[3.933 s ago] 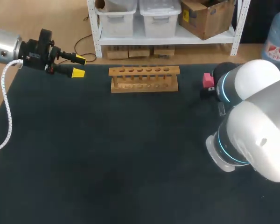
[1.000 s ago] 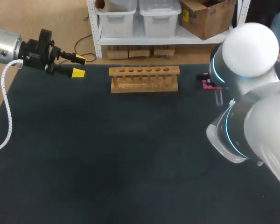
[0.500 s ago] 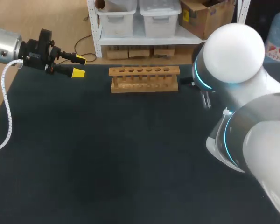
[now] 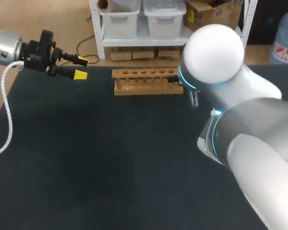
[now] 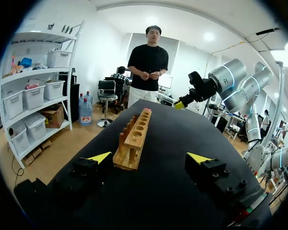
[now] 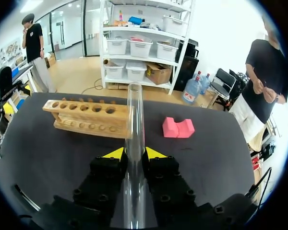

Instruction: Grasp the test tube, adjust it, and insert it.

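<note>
Right fingers clamped on test tube running between them, left fingers apart

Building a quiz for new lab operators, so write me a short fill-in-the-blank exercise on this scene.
1. The right gripper is shut on a clear ____.
2. The wooden rack has ____ holes along its top, all empty.
3. The notched block lying beside the rack is ____.
4. The left gripper holds nothing, and its fingers are ____.

Missing words: test tube; six; pink; open.
</note>
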Tool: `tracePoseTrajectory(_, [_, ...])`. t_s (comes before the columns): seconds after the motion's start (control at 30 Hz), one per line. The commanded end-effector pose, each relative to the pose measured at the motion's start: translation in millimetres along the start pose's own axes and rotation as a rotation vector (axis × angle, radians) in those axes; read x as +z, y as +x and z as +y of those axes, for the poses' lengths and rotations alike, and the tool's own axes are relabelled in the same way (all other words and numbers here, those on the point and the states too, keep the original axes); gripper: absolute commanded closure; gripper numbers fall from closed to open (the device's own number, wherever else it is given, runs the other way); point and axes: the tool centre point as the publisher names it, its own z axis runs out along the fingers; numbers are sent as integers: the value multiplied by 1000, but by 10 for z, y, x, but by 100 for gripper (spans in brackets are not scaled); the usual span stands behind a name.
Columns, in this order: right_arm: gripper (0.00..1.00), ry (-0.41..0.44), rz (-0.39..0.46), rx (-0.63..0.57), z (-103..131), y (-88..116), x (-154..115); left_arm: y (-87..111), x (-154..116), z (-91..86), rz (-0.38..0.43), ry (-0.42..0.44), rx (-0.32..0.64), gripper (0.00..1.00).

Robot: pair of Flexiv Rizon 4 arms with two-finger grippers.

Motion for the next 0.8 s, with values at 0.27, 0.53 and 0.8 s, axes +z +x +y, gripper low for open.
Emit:
tracePoseTrajectory(0.27, [100, -49, 24, 14, 382, -126, 297, 10, 1, 3, -2, 0, 2, 0])
tracePoseTrajectory(0.53, [100, -98, 46, 8, 585, -151, 537, 10, 1, 3, -2, 0, 2, 0])
tracePoseTrajectory(0.8, [100, -96, 54, 36, 602, -218, 711, 10, 1, 3, -2, 0, 2, 0])
